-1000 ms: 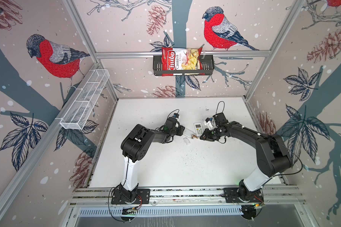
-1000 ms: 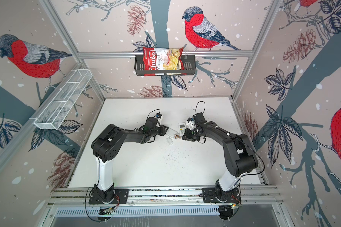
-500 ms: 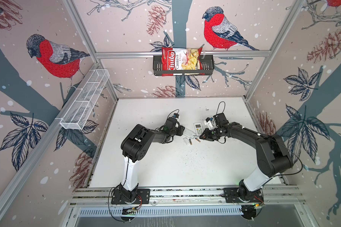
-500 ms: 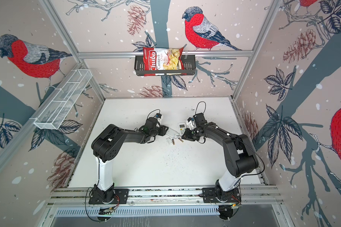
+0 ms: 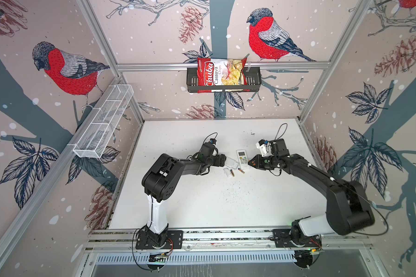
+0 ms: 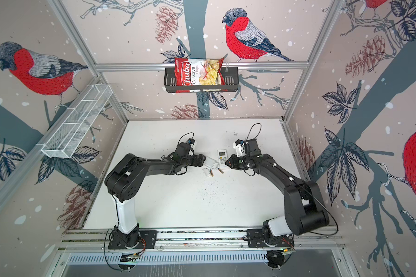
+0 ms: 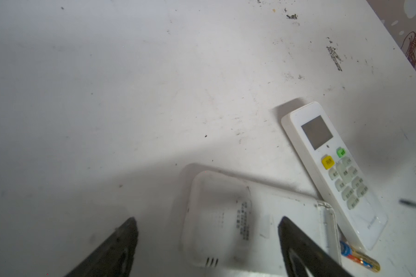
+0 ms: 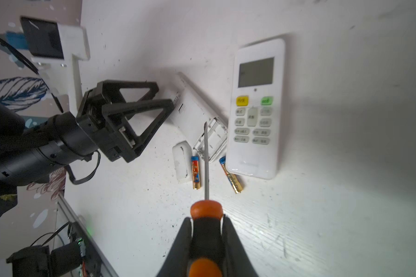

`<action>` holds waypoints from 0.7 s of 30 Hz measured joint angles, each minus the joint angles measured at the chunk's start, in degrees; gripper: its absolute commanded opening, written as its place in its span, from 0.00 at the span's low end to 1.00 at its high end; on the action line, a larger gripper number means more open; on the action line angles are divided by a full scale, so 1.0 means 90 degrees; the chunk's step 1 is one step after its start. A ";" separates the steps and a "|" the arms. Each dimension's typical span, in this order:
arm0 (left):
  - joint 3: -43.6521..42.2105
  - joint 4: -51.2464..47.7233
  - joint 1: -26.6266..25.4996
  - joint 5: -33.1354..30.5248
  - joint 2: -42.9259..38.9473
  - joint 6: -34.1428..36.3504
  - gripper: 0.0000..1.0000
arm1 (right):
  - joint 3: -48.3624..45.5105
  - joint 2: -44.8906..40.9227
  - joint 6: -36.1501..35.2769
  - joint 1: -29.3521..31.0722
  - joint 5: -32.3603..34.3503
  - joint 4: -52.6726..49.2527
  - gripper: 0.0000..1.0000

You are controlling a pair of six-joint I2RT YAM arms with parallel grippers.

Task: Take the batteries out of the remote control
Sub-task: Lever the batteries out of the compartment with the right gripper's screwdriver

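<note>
— What is on the table (image 5: 202, 203)?

— Two arms meet in the middle. The left pincer (image 8: 165, 94) is wide open, with its tips at one end of a remote (image 8: 192, 112) that lies face down. The right pincer (image 8: 207, 219) squeezes a screwdriver (image 8: 205, 209).

— Anything else?

— A second remote (image 8: 255, 108), buttons up, lies just beside the first. A small white lid (image 8: 181, 159) sits by the first remote's open end.

— And the batteries (image 8: 195, 172)?

— Two lie flat between the pincers. One is right beside the lid. The other touches the second remote's end. The screwdriver's thin rod hangs over the gap between them.
</note>
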 measured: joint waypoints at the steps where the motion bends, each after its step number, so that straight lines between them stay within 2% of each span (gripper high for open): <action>1: -0.0046 -0.0051 0.0000 -0.0046 -0.0119 -0.0029 0.97 | -0.0168 -0.0180 0.0039 -0.0010 0.0170 0.0172 0.00; 6: -0.0554 -0.0010 -0.0019 -0.0231 -0.0828 -0.0046 0.97 | -0.1107 -0.0760 0.0527 -0.0027 0.1348 0.1081 0.00; 13: -0.1421 0.0539 -0.0032 -0.0347 -0.1661 -0.0228 0.97 | -0.1717 -0.0542 0.0840 -0.0134 0.2681 0.1838 0.00; 17: -0.1586 0.0758 -0.0041 -0.0364 -0.1887 -0.0243 0.97 | -0.1926 -0.0420 0.0867 -0.0097 0.3162 0.2229 0.08; 21: -0.1987 0.0974 -0.0058 -0.0362 -0.2259 -0.0228 0.97 | -0.2047 -0.0090 0.0865 -0.0078 0.3298 0.2611 0.15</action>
